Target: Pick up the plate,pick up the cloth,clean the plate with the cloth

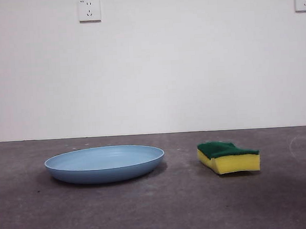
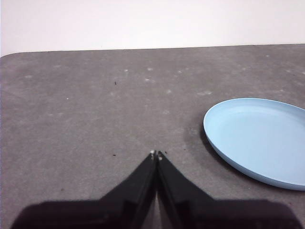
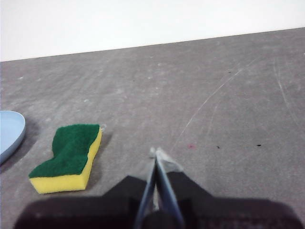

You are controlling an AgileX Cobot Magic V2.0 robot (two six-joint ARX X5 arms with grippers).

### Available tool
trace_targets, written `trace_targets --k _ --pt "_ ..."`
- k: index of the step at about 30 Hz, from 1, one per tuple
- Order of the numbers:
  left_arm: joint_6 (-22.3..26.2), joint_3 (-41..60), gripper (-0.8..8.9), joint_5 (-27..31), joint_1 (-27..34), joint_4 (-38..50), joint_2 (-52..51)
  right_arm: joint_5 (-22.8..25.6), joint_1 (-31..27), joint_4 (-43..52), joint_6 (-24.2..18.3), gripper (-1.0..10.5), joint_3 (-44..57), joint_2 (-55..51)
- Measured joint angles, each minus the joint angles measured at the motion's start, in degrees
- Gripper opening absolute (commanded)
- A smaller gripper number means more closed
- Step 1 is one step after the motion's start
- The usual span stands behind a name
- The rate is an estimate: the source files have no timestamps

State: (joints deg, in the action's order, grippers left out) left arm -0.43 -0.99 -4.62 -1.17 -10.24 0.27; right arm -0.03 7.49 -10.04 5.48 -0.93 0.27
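The light-blue plate (image 1: 105, 163) lies flat on the grey table, left of centre in the front view. The cloth, a yellow sponge with a green scouring top (image 1: 228, 156), lies to its right, apart from it. My left gripper (image 2: 156, 154) is shut and empty, above the table beside the plate (image 2: 259, 138). My right gripper (image 3: 157, 153) is shut and empty, above the table beside the sponge (image 3: 69, 157). The plate's edge (image 3: 10, 133) shows in the right wrist view too. Neither arm shows in the front view.
The grey table (image 1: 178, 205) runs back to a white wall with two sockets (image 1: 89, 10). The table's rounded far corner (image 2: 12, 56) shows in the left wrist view.
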Motion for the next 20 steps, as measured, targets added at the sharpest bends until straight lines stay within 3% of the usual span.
trace_targets --k 9,16,20 --pt "-1.66 0.0 -0.06 -0.04 0.0 0.0 0.0 -1.14 0.0 -0.28 3.89 -0.1 -0.09 0.02" --pt "-8.94 -3.82 -0.06 -0.46 0.0 -4.98 1.73 -1.51 0.0 -6.43 9.94 -0.1 -5.73 5.44" --pt "-13.03 -8.83 -0.06 -3.65 0.0 -8.31 6.19 -3.06 0.0 -10.86 12.09 -0.1 -12.48 12.35"
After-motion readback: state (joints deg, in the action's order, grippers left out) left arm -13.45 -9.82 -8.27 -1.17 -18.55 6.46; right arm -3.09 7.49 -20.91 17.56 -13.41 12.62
